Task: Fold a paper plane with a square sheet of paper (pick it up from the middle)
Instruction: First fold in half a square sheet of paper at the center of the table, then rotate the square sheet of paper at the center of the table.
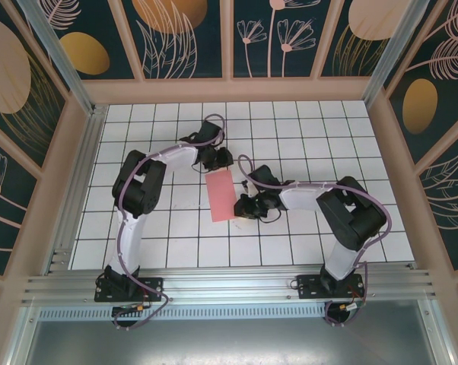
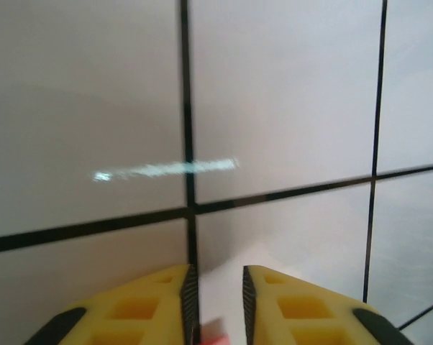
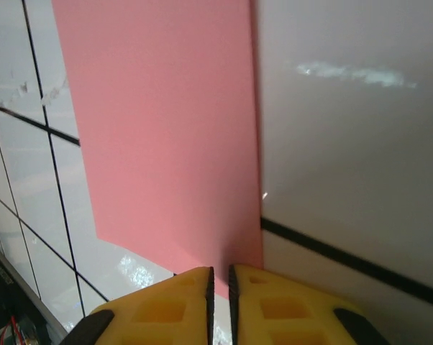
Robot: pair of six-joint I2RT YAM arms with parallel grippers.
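Looking down from the top view, the sheet of paper [image 1: 220,196] is seen as a narrow pink oblong lying mid-table. It sits between the left gripper [image 1: 217,161] at its far end and the right gripper [image 1: 244,207] at its near right edge. It is judged very light, limp and easily creased, so a gentle pinch at the middle or at an edge is advised. The white gridded table [image 1: 138,228] looks smooth and glossy, so sliding is to be expected. Painted walls [image 1: 31,114] leave free room around.

In the left wrist view, the left gripper [image 2: 218,305] is shown slightly parted, with a pink sliver low in the gap.

In the right wrist view, the right gripper [image 3: 219,302] is nearly closed, and the sheet of paper [image 3: 166,129] runs into the slit. It is not pinched.
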